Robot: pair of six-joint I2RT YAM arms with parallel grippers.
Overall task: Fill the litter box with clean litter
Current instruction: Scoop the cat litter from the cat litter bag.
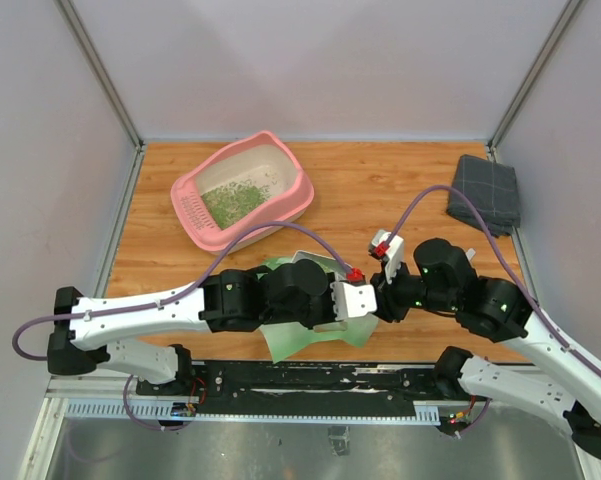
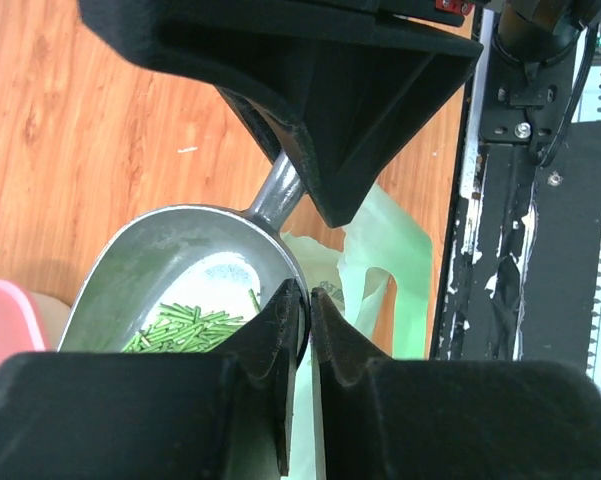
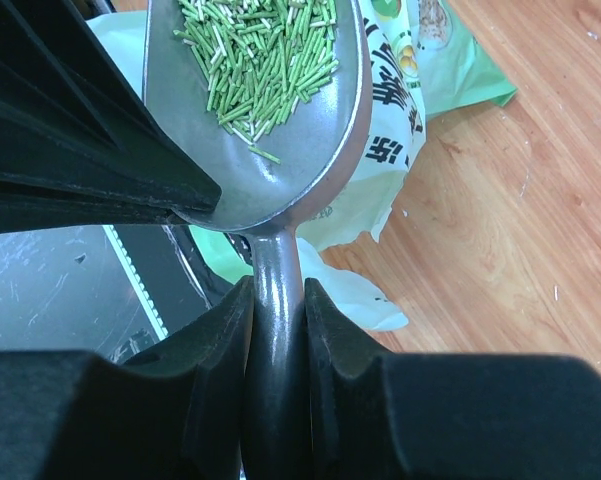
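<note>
The pink litter box sits at the back left of the table, with a thin patch of green clean litter inside. At the front centre both grippers meet over a light green bag. A grey metal scoop holds more litter. My right gripper is shut on the scoop's handle. My left gripper pinches the rim of the scoop's bowl, its jaws nearly together. From above, the left gripper and right gripper almost touch.
A folded grey cloth lies at the back right. The printed bag spreads under the scoop. A black rail runs along the table's near edge. A corner of the litter box shows in the left wrist view.
</note>
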